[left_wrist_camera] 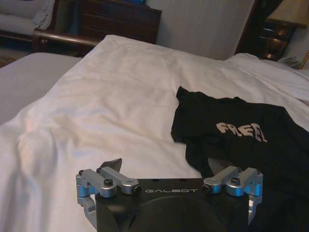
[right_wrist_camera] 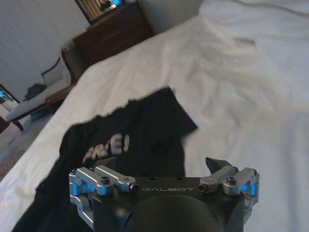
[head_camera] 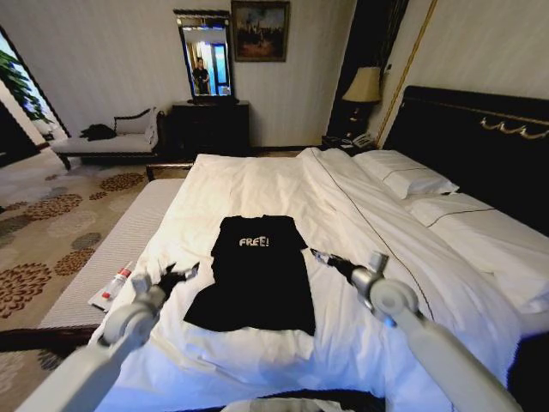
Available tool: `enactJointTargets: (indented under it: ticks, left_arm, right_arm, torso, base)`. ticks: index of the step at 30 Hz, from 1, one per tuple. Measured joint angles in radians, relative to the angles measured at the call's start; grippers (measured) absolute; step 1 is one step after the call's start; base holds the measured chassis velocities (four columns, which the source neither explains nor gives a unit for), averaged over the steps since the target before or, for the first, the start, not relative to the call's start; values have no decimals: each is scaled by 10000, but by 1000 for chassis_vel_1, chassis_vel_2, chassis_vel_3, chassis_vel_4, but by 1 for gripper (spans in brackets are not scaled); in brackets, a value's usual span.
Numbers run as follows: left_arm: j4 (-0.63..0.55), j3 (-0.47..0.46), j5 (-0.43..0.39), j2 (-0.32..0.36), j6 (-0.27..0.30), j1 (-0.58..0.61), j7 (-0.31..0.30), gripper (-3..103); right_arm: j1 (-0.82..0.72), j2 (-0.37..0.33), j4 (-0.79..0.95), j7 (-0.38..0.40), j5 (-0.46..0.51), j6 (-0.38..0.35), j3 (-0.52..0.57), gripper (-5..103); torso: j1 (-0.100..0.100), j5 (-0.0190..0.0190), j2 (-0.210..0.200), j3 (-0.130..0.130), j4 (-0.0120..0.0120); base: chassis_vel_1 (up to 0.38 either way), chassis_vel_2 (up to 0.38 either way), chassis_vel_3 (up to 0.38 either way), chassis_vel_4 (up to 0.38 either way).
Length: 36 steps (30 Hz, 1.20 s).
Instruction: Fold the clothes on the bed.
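The clothes are one black T-shirt (head_camera: 257,275) with white "FREE!" lettering, lying flat in the middle of the bed (head_camera: 257,184), collar toward the far end. My left gripper (head_camera: 182,275) is open just off the shirt's left edge, about halfway down. My right gripper (head_camera: 322,256) is open just off the shirt's right edge, near the sleeve. In the left wrist view the left gripper (left_wrist_camera: 164,166) stands open over the white sheet, one side by the T-shirt (left_wrist_camera: 241,140). The right wrist view has the right gripper (right_wrist_camera: 161,164) open above the T-shirt (right_wrist_camera: 130,140). Neither gripper holds anything.
White pillows (head_camera: 403,172) and a dark headboard (head_camera: 463,129) lie to the right. A grey bench (head_camera: 111,249) runs along the bed's left side with a red and white tube (head_camera: 113,286) on it. A chaise (head_camera: 111,142) and a dark dresser (head_camera: 210,127) stand far back.
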Motion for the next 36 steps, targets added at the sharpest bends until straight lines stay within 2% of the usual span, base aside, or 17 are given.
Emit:
enactJointTargets:
  ticks: [3, 4, 7, 8, 18, 24, 30, 33, 34, 36]
  left_arm:
    - [-182, -702, 178, -541, -172, 1010, 321, 100]
    - [-182, -702, 178, -541, -172, 1010, 321, 100]
    - [-298, -1183, 119, -860, -271, 1676, 505, 100]
    - [-298, -1183, 119, -860, -271, 1676, 505, 100]
    - [-647, -1713, -217, -1406, -413, 3274, 890, 100]
    - [-767, -1701, -465, -1626, -413, 3428, 912, 100]
    - [-840, -1545, -523, -1740, -372, 3352, 891, 100]
    - [-866, -1453, -564, -1768, -319, 3212, 811, 100]
    - [-882, -1404, -571, -1773, -290, 3144, 770, 100]
    - [-897, -1375, -576, -1773, -274, 3098, 735, 100]
  right_arm:
    - [-1121, 557, 387, -194, -483, -39, 383, 100]
    - [-1121, 557, 387, -194, -483, -39, 383, 100]
    - [-1920, 1167, 638, -238, -753, -36, 557, 100]
    - [-1920, 1167, 638, -238, -753, -36, 557, 100]
    - [-4095, 3208, 846, -743, -1287, -132, 549, 100]
    - [-4296, 3702, 541, -1010, -1343, -154, 522, 100]
    - [-4028, 3838, 36, -1171, -1344, -155, 451, 100]
    - [-3706, 3918, -415, -1216, -1127, -173, 469, 100]
    - [-3569, 3952, -582, -1216, -949, -200, 489, 103]
    - [-3497, 3973, -660, -1215, -811, -216, 494, 101]
  torso:
    - [-1, 1, 0, 0, 0]
    - [-1, 1, 0, 0, 0]
    - [0, -1, 0, 0, 3]
    - [0, -1, 0, 0, 3]
    - [1, -2, -1, 1, 0]
    - [1, 0, -2, 2, 1]
    - [1, 0, -2, 2, 1]
    - [1, 0, -3, 2, 1]
    - [2, 0, -3, 2, 1]
    - [2, 0, -3, 3, 1]
  base:
    - [0, 0, 0, 0]
    - [0, 0, 0, 0]
    - [0, 0, 0, 0]
    - [0, 0, 0, 0]
    - [0, 0, 0, 0]
    - [0, 0, 0, 0]
    - [0, 0, 0, 0]
    - [0, 0, 0, 0]
    - [0, 0, 0, 0]
    - [0, 0, 0, 0]
